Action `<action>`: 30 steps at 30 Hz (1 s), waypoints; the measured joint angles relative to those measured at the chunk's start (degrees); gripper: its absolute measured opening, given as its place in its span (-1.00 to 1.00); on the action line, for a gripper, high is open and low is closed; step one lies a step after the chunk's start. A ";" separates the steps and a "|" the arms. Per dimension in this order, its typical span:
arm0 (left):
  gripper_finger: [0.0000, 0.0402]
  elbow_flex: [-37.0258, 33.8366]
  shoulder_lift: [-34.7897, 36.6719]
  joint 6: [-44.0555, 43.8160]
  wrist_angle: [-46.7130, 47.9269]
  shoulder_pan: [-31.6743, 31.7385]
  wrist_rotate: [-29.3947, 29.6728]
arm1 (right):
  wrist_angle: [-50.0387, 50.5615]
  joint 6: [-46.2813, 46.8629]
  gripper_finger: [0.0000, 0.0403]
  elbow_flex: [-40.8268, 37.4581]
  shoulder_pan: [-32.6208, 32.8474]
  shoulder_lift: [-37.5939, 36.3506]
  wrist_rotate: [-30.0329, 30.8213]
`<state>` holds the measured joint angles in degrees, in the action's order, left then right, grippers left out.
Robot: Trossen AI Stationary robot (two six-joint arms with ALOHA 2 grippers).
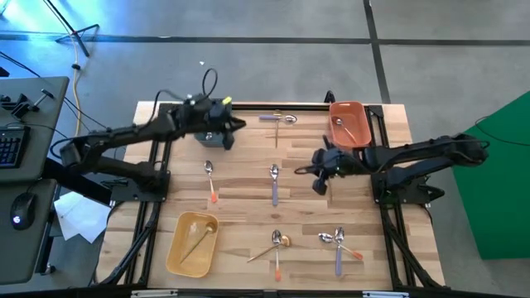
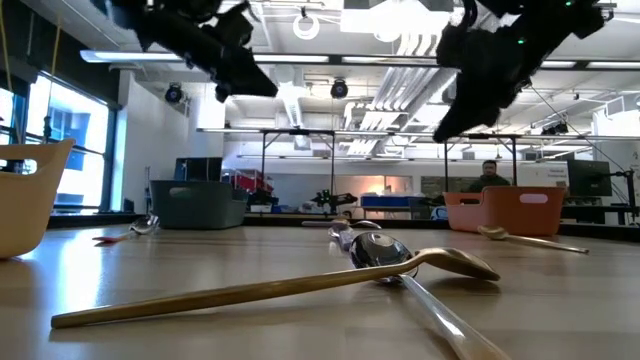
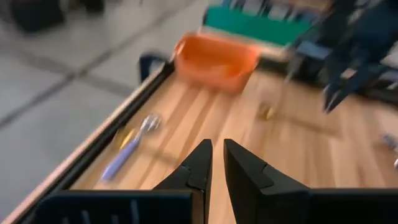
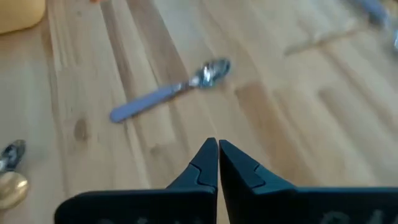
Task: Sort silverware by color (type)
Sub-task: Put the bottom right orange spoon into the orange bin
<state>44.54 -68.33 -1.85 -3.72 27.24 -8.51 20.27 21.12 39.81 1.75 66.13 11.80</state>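
Observation:
Spoons lie scattered on the wooden table. A purple-handled spoon (image 1: 272,118) crosses a gold piece (image 1: 277,131) near the far edge. An orange-handled spoon (image 1: 210,179) and a purple-handled spoon (image 1: 274,184) lie mid-table. A gold spoon (image 1: 269,246) and more pieces (image 1: 339,242) lie near the front. My left gripper (image 1: 238,124) hovers shut above the far left of the table, next to the dark bin (image 1: 209,137). My right gripper (image 1: 318,184) hovers shut to the right of the purple-handled spoon (image 4: 171,90), holding nothing. Both hang well above the table in the low view.
An orange bin (image 1: 361,109) at the far right holds an orange-handled piece. A yellow bin (image 1: 175,252) at the near left holds a gold piece. The gold spoon (image 2: 270,290) lies close to the low camera. A person (image 2: 487,175) sits in the room behind.

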 joint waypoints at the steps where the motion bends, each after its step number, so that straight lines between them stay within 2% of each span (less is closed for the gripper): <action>1: -0.85 -2.67 0.18 0.07 -5.05 -0.80 0.02 | 1.18 2.69 -1.00 0.00 0.68 0.04 -0.01; 6: -0.84 -14.63 -1.51 -0.41 -28.16 -2.11 0.05 | 9.99 15.73 -1.00 0.00 4.81 0.28 -2.61; 11: -0.86 -20.52 -3.60 0.51 -40.32 -2.11 0.07 | 12.57 29.11 -1.00 -0.02 12.21 0.28 -4.77; 17: -0.86 -21.49 -4.27 1.51 -43.71 -2.12 0.02 | 17.02 41.70 -1.00 2.98 21.29 1.97 -3.27; 24: -0.89 -21.49 -4.29 1.49 -43.11 -2.57 -5.08 | 24.92 43.29 -0.99 14.27 24.74 10.34 -4.92; 27: -0.90 -21.49 -4.29 1.46 -42.99 -3.22 -5.20 | 25.18 44.96 -0.89 18.95 27.25 14.89 -8.46; 30: -0.90 -21.51 -4.29 1.48 -42.75 -4.20 -5.21 | 25.39 48.88 -0.70 22.91 30.88 19.23 -10.60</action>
<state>23.03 -72.62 -0.37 -46.48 23.04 -13.72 45.66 69.99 62.72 32.63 85.36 1.20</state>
